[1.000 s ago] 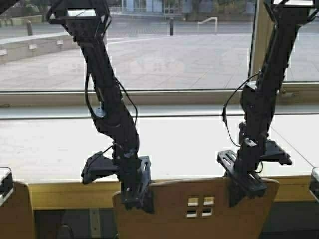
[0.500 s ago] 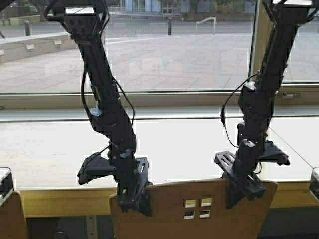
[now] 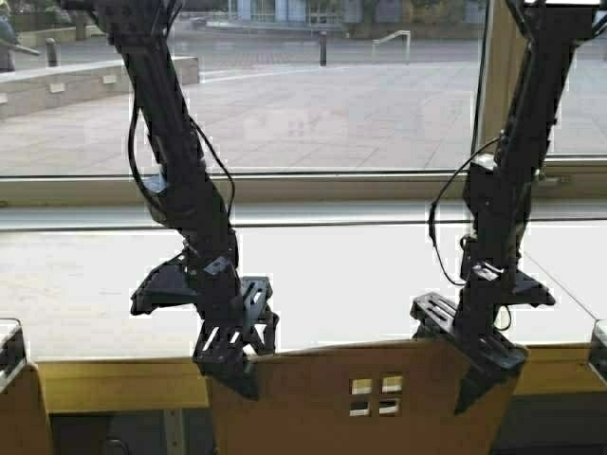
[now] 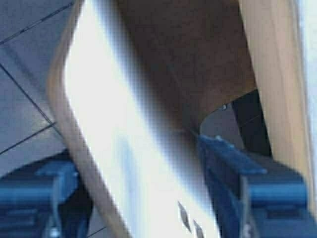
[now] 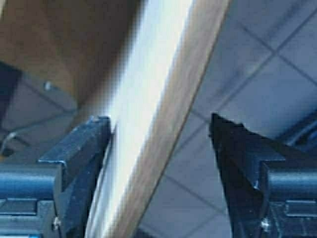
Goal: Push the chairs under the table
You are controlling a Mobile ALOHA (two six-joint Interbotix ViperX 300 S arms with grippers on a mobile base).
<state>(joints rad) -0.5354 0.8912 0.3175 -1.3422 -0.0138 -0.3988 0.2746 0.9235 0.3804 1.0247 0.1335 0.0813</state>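
Left claw (image 3: 230, 365) down at the left top corner of the chair (image 3: 365, 403) backrest, fingers parted and straddling the backrest's top edge; in the left wrist view (image 4: 148, 198) one finger (image 4: 237, 178) seen on either side of the plywood, gap wider than the panel, no clamping visible. Right claw (image 3: 484, 365) likewise down at the right top corner of the same backrest, fingers spread; in the right wrist view (image 5: 158, 148) one finger (image 5: 84, 144) touching or just beside the pale face of the backrest edge, the other (image 5: 237, 148) standing apart from the wood with tiled floor (image 5: 257, 59) showing between. Chair centred low in the high view, backrest upright, its four small square cut-outs (image 3: 377, 397) between the two claws, top edge level with the yellowish front edge of the desk (image 3: 114, 379) and close against it. Desk top pale and glossy, running across beneath a large window (image 3: 313, 95). Edge of a second chair (image 3: 19, 408) visible at far lower left. Seat and legs of the centre chair not visible from above.
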